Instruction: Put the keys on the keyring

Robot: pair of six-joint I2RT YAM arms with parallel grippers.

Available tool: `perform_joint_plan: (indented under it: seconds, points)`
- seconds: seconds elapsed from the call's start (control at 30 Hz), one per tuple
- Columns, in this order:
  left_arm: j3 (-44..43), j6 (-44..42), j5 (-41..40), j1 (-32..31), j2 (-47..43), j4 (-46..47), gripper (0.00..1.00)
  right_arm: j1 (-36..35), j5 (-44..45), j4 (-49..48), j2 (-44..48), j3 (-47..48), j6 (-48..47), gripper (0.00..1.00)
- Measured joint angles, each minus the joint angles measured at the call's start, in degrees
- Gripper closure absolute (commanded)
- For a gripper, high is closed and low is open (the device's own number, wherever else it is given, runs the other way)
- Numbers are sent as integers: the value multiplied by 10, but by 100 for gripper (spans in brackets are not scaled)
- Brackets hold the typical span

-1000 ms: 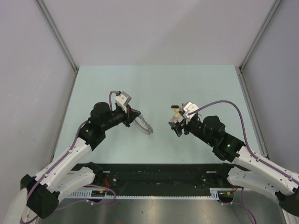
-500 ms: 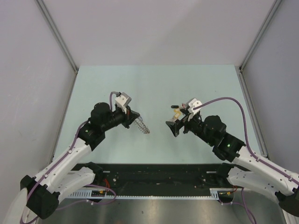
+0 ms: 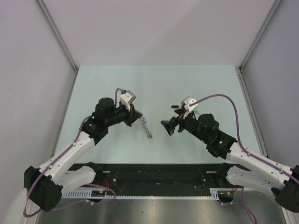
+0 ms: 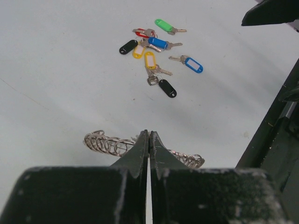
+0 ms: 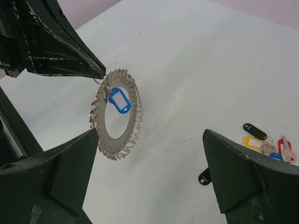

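Observation:
My left gripper (image 3: 137,117) is shut on the rim of the keyring (image 3: 146,128), a flat grey ring edged with small wire loops, and holds it upright above the table. In the right wrist view the keyring (image 5: 117,119) carries one blue-tagged key (image 5: 118,100) by the left fingers (image 5: 70,51). My right gripper (image 3: 167,127) is open and empty, just right of the ring; its jaws stand wide apart (image 5: 149,172). The loose keys (image 4: 154,51) lie in a cluster on the table: green (image 4: 163,24), blue (image 4: 192,64), yellow (image 4: 149,59), black (image 4: 167,87) and red (image 4: 140,32).
The pale green table (image 3: 154,84) has grey walls at the back and both sides. A black rail (image 3: 154,175) runs along the near edge. In the top view the right arm (image 3: 205,128) covers most of the key cluster.
My left gripper has stayed nearly in place with the keyring. My right gripper has opened wide and moved left, closer to the ring.

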State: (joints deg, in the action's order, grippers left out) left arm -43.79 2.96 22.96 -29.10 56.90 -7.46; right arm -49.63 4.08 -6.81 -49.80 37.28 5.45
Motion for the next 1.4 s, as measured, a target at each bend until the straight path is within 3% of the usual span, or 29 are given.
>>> perform_joint_plan:
  seconds: [0.63, 1.4]
  points:
    - [15, -1, 36, 7, 15, 11, 100, -52, -30, -68, -169, 0, 5, 11]
    - [17, 1, 70, 16, 52, 31, 98, -58, -33, -89, -209, 0, 3, 16]
